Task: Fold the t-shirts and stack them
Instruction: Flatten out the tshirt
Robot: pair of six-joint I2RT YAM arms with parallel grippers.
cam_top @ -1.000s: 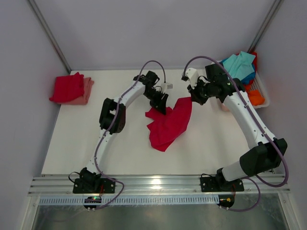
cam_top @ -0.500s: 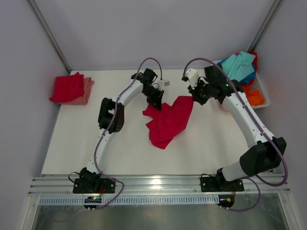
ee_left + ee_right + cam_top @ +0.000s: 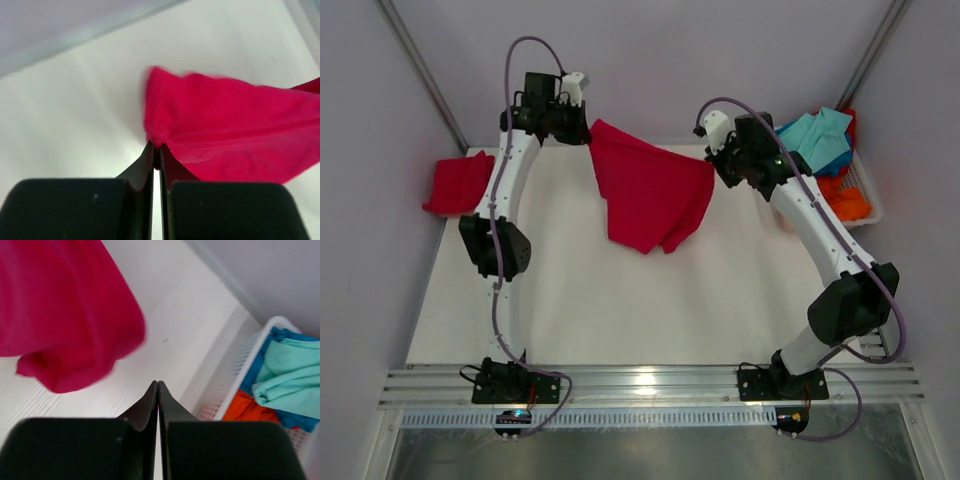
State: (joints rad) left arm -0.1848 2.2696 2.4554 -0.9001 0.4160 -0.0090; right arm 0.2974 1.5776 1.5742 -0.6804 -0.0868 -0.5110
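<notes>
The folded stack (image 3: 460,183), red on pink, lies at the end of the table (image 3: 620,310) farthest from the basket (image 3: 866,196). That much of the job looks done.

The left gripper (image 3: 584,127) is raised well apart from the basket, near the back edge. In its wrist view the left gripper (image 3: 156,149) is clenched on a hemmed corner of the red t-shirt (image 3: 235,145). The red t-shirt (image 3: 645,190) hangs in the air from that corner. Its top edge runs toward the basket and its lower folds droop in loose bunches above the table.

The right gripper (image 3: 722,166) sits near the basket's inner side, close to the shirt's other top corner. Its wrist view shows the right gripper (image 3: 158,385) with fingers pressed together and no cloth visible at the tips. The red cloth hangs off to one side, so I cannot tell whether it truly has a hold.

In the basket (image 3: 220,402), a teal shirt (image 3: 818,135) and others wait.

The step in hand appears to be lifting and spreading this shirt before folding. The next move likely calls for a sure grip on the basket-side corner. Then both top corners should be kept level and apart while the shirt is laid flat on the table.
</notes>
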